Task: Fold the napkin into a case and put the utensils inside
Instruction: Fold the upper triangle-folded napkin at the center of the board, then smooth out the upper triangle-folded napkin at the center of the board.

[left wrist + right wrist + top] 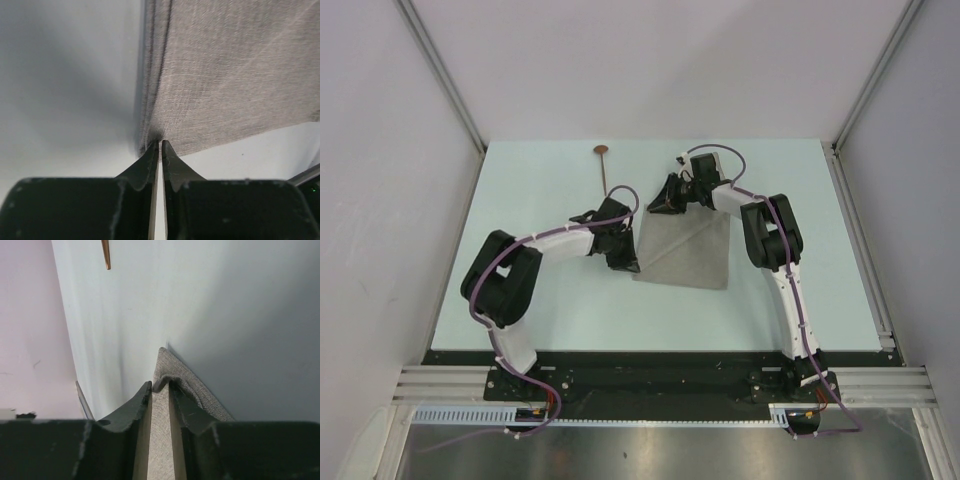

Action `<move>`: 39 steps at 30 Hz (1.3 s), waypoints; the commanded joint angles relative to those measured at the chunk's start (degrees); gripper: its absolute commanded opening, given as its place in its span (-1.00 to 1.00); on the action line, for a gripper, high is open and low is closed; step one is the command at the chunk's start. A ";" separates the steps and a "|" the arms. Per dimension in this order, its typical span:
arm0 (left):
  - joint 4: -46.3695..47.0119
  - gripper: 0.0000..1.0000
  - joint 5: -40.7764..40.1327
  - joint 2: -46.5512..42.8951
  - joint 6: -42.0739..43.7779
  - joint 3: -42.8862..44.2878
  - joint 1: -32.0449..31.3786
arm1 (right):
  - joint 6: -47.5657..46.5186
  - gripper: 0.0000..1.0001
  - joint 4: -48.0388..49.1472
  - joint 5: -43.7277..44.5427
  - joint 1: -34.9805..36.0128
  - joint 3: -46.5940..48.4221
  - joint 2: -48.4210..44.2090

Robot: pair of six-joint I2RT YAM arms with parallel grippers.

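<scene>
The grey-beige napkin point(685, 250) lies flat mid-table, with a diagonal crease across it. My left gripper point(628, 265) is at its near-left edge. In the left wrist view its jaws point(160, 143) are pinched together on the edge of the cloth point(225, 75). My right gripper point(658, 207) is at the far-left corner. Its jaws point(160, 385) stand slightly apart, with a curled fold of napkin point(172, 372) lying loose between the tips. The spoon point(604, 160) lies beyond the napkin, round bowl far, and its handle tip point(106, 254) shows. A thin silver-grey strip point(84, 402), apparently the knife, shows beside my right finger.
The pale table point(540, 290) is walled by white panels left, right and behind. A metal rail point(860, 240) runs along its right edge. Both arm bases sit on the black bar point(650, 380) at the near edge.
</scene>
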 commanded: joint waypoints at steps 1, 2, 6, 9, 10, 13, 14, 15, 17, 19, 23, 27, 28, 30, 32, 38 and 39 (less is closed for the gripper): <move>4.37 -0.83 1.75 0.64 -1.11 -4.00 0.09 | -0.14 -0.43 0.87 -0.85 -0.39 1.54 -0.99; 4.55 -0.84 2.01 0.73 -1.11 -4.53 0.09 | -0.05 -0.39 1.04 -1.20 -0.65 1.80 -1.17; 5.87 -0.85 2.36 0.64 -1.37 -6.38 0.09 | -1.01 -0.18 -1.06 -1.99 -1.62 4.43 -1.78; 5.96 -0.86 2.36 1.08 -1.29 -6.12 0.09 | -2.42 0.02 -3.96 -1.99 -2.32 5.50 -4.49; 5.87 -0.85 2.36 1.08 -1.28 -5.94 0.09 | -3.12 0.11 -4.92 -1.99 -2.76 5.06 -5.81; 5.78 -0.86 2.36 0.73 -1.11 -5.85 0.00 | -9.08 0.30 -11.25 2.29 -3.46 3.05 -12.48; 5.61 -0.86 2.54 0.73 -1.20 -5.77 0.00 | -10.49 0.35 -11.96 3.62 -3.55 -0.53 -14.42; 5.69 -0.86 2.71 0.64 -1.11 -5.77 0.00 | -11.90 0.38 -11.27 4.15 -3.64 -3.35 -16.70; 5.17 -0.86 4.03 -0.32 -1.46 -5.50 0.00 | -11.39 0.40 -6.03 1.80 -4.34 -12.54 -21.80; 4.47 -0.86 5.25 -1.81 -1.90 -4.36 -0.09 | -9.99 0.41 -1.87 0.38 -4.69 -18.38 -26.10; 1.57 -0.73 4.82 -6.73 -1.64 -0.24 -0.09 | -6.47 0.32 10.49 -3.38 -6.36 -29.38 -28.50; 0.42 -0.71 6.31 -3.77 -1.98 5.82 1.32 | -2.16 -0.12 18.08 -8.40 -5.93 -33.61 -25.87; 0.51 -0.73 6.93 -2.53 -2.34 6.53 1.67 | -1.20 -0.20 19.49 -9.37 -5.75 -34.05 -25.43; 1.04 -0.77 6.06 0.97 -1.99 7.76 1.67 | 2.32 -0.34 25.02 -10.08 -4.61 -35.46 -24.37; 1.04 -0.80 5.52 2.74 -1.90 7.68 1.85 | 5.99 -0.40 30.01 -10.69 -3.91 -37.56 -23.76; 4.90 -0.85 3.16 3.46 -1.72 0.22 1.93 | 10.24 -0.48 39.71 -11.84 -0.92 -42.84 -21.56; 5.25 -0.85 2.98 3.37 -1.72 -0.22 1.93 | 10.67 -0.50 40.15 -12.10 -0.65 -43.02 -20.60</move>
